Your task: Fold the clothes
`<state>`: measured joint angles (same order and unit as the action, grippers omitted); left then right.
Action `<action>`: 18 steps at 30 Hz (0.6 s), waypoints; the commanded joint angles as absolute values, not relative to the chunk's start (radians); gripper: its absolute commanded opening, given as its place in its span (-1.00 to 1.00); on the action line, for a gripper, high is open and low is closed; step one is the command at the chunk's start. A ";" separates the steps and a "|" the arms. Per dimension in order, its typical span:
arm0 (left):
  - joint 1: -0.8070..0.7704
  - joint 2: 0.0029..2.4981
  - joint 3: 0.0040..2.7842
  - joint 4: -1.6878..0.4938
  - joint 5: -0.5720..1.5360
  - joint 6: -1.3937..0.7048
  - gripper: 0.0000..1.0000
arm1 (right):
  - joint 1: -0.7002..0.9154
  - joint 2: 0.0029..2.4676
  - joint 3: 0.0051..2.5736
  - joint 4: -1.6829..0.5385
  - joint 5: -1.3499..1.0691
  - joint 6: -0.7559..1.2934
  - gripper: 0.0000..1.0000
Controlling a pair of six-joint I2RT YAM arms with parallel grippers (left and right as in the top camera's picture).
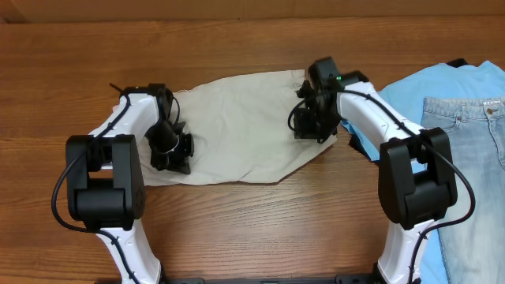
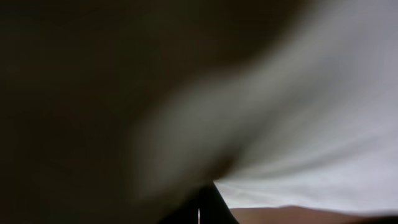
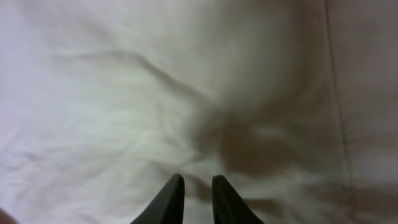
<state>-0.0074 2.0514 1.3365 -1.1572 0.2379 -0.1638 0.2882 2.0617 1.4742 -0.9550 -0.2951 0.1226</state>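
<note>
Lying lengthwise from left to right across the middle of the table (image 1: 252,229), the shorts (image 1: 237,126) are met at both ends. The left fingers (image 2: 208,208) are closed, apparently pinching the left edge. The right fingers (image 3: 171,200) stand slightly apart, empty, over the right end.

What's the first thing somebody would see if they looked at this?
The big beige shorts spread across the middle of the wooden table. The left gripper pinches their left end, while the right gripper is slightly open at their right end. A light blue T-shirt and jeans lie at the far right.
</note>
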 commanded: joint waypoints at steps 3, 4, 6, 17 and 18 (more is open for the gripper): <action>0.099 2.036 1.302 -1.078 -0.065 -0.363 -0.90 | 0.274 2.039 1.351 -0.871 -0.205 0.222 -0.63; 0.123 2.036 1.302 -1.053 -0.075 -0.363 -0.90 | 0.271 2.039 1.338 -0.861 -0.205 0.224 -0.63; 0.171 2.036 1.303 -0.995 -0.085 -0.357 -0.90 | 0.266 2.039 1.327 -0.858 -0.205 0.233 -0.63; 0.194 2.023 1.311 -1.017 0.122 -0.154 -0.92 | 0.301 1.867 1.390 -1.047 -0.322 0.097 -0.31; 0.187 2.016 1.314 -1.027 0.113 -0.154 -0.92 | 0.307 1.842 1.390 -1.063 -0.351 0.098 -0.29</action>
<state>0.2028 2.0159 1.3170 -1.0061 0.2066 -0.2005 0.2947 1.9476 1.3678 -1.0481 -0.3130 0.1223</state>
